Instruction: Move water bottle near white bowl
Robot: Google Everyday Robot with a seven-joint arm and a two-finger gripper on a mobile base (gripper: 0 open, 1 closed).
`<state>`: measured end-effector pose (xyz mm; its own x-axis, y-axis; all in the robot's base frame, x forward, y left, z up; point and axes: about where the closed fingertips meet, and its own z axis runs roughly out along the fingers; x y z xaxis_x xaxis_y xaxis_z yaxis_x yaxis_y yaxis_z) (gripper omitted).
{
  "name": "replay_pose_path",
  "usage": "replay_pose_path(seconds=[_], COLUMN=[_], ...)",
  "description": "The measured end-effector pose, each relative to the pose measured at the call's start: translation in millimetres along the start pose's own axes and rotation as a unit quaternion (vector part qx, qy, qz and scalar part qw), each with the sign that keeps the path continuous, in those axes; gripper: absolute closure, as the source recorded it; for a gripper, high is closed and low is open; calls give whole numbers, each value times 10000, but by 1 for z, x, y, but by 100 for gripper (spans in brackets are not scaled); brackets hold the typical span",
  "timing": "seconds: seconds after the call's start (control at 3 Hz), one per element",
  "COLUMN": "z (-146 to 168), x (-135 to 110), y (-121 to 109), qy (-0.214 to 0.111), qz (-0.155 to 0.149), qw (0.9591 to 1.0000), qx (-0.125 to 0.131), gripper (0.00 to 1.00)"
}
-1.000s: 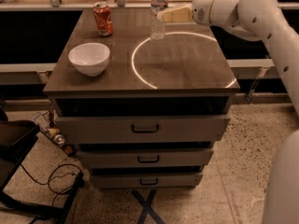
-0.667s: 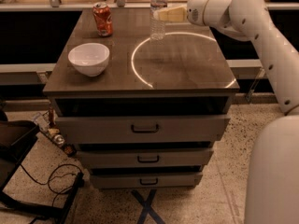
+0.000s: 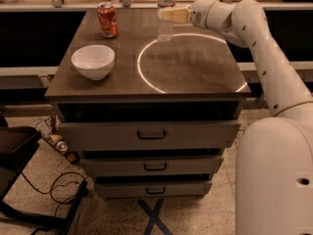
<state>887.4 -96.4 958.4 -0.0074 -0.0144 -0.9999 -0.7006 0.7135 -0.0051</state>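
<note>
**On the cabinet top: gripper at the bottle, bowl well off to the left**

A dark tabletop (image 3: 195, 67) caps a three-drawer cabinet (image 3: 151, 133) on a speckled floor, with a bright ring of reflected light (image 3: 146, 77) across its right half. The water bottle (image 3: 165, 29) stands upright at the far edge, about mid-width, its base on the far arc of that ring. The gripper (image 3: 171, 14) comes in from the right at the level of the bottle's upper body, lying across it just under the shoulder. Whether it is clamped on the bottle or only set around it cannot be told from here. A high, sideways approach suits a tall, light bottle, since it clears the table and leaves the base free to lift.

The white bowl (image 3: 93, 60) sits on the left side, nearer than the bottle and well apart from it. An orange soda can (image 3: 107, 19) stands at the far left, between the two along the far edge. Judging from this, the carry has not begun. The bottle should travel left and toward the near side, passing in front of the can, not over it.
</note>
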Motion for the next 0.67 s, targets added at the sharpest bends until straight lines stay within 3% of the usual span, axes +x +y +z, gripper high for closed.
replay_pose_path(seconds=[0.67], z=[20], x=[7], y=[-2], qy=[-204], qz=[78], qw=[9996], qx=[-193], gripper=[0])
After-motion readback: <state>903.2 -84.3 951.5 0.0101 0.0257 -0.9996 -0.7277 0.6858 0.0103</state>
